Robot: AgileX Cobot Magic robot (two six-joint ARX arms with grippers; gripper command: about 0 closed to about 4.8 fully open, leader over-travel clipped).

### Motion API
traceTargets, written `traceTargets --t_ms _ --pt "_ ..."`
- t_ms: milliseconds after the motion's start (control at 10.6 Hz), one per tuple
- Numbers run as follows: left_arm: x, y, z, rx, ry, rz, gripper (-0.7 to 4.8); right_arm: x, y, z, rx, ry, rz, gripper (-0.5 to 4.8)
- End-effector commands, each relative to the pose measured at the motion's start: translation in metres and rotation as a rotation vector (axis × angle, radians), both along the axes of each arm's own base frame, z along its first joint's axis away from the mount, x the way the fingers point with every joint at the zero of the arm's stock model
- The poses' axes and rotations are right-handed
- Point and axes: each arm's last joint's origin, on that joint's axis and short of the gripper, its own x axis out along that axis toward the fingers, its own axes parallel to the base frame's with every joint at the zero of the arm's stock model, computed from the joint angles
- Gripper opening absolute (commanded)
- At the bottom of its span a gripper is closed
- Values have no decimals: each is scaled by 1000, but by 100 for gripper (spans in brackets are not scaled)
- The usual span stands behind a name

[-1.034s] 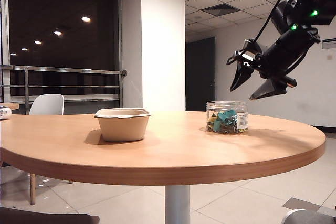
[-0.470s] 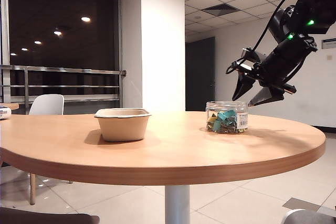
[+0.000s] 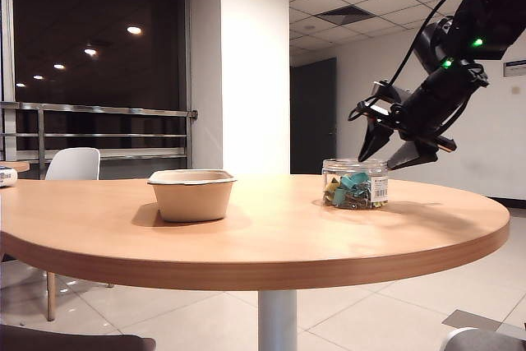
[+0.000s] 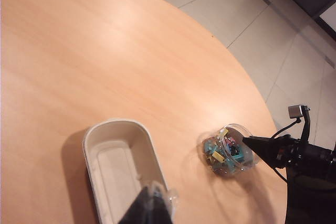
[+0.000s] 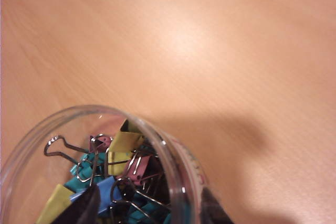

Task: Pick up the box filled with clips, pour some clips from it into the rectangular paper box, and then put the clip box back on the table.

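Observation:
The box filled with clips (image 3: 355,184) is a clear round jar with a white label, standing open-topped on the table (image 3: 271,236) right of centre. Mixed-colour clips (image 5: 113,174) fill it. My right gripper (image 3: 380,161) hangs open just above its rim, tilted down. In the right wrist view the right gripper (image 5: 149,198) has one finger over the jar's mouth and the other outside its wall, gripping nothing. The rectangular paper box (image 3: 192,195) stands empty to the left. Well above the paper box (image 4: 123,161) my left gripper (image 4: 151,203) is shut, with a piece of clear plastic at its tips.
The round table's edge (image 4: 247,72) curves close behind the jar (image 4: 228,150), with tiled floor beyond. A white chair (image 3: 72,163) stands past the table's far left side. Bare wood-look top lies between the jar and the paper box.
My right gripper has come down and leftward to the jar's rim, and its jaws have narrowed a little. The jar and paper box have not moved.

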Motion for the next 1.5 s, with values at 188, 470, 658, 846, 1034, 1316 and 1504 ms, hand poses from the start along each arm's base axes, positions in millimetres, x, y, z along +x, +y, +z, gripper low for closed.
traceTargets --t_ms 188,470,658,846,1034,1316,1504 --pt "-1 0 4 -2 -22 0 -5 1 1 -7 -6 19 5 206" --pt "-1 0 4 -2 -22 0 -5 1 1 -7 -5 19 7 145" --pt "-1 0 4 -1 -22 1 -5 1 3 -7 -6 18 10 116" --pt "-1 0 4 -1 -22 2 -5 0 10 -7 -32 3 41 38" --pt "-1 0 4 -1 -22 2 -5 -1 15 -7 -37 2 48 39" --pt "-1 0 4 0 -22 1 -5 -1 21 -4 -60 -9 84 39" --pt "-1 0 4 -1 -22 2 -5 0 25 4 -80 -15 109 39"
